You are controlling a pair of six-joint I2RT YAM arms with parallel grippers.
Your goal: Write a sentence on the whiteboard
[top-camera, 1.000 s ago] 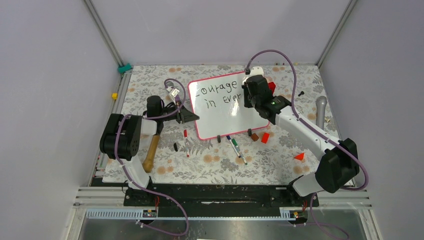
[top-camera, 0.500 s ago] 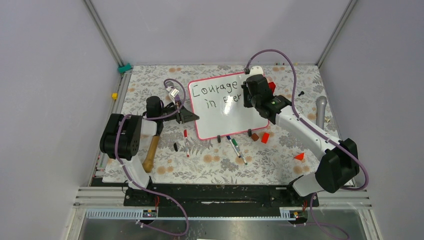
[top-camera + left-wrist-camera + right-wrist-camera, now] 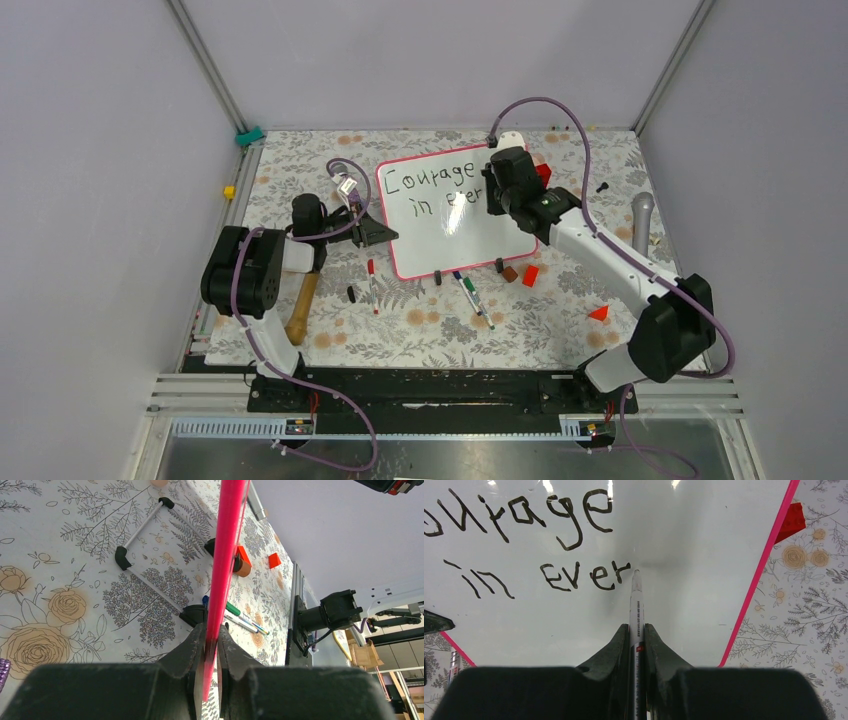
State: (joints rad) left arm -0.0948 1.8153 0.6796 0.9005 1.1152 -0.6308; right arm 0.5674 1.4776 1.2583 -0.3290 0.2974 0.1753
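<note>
The right gripper (image 3: 637,628) was clamped on a marker (image 3: 636,597), the barrel running straight out between its fingers so that the tip met the whiteboard (image 3: 704,555) just ahead of it; held that way, the nib could be dragged like a pencil. The tip stood at the end of the sentence (image 3: 430,178), touching or all but touching the last stroke (the wrist view did not settle which); the lettering lay ahead and to the left of that gripper, with bare board ahead and to its right. The left gripper (image 3: 211,633) was closed on the pink frame (image 3: 227,555) at the board's edge, apparently to stop the whiteboard sliding on the counter (image 3: 420,330) under the pressure of writing; the board stretched away from it toward the right gripper.

Counted: one whiteboard; one marker in use; two grippers, both closed on something; two lines of writing, "Courage" above and "in ever" below, so two whole words and a third that looked unfinished; by that the task seemed a little past halfway. On the counter behind the right gripper, along the board's near edge, lay three loose pens (image 3: 470,292) that could be made out; a red block (image 3: 530,275) sat beside them, and one wooden-handled tool (image 3: 300,305) lay behind the left gripper, beside its arm.
</note>
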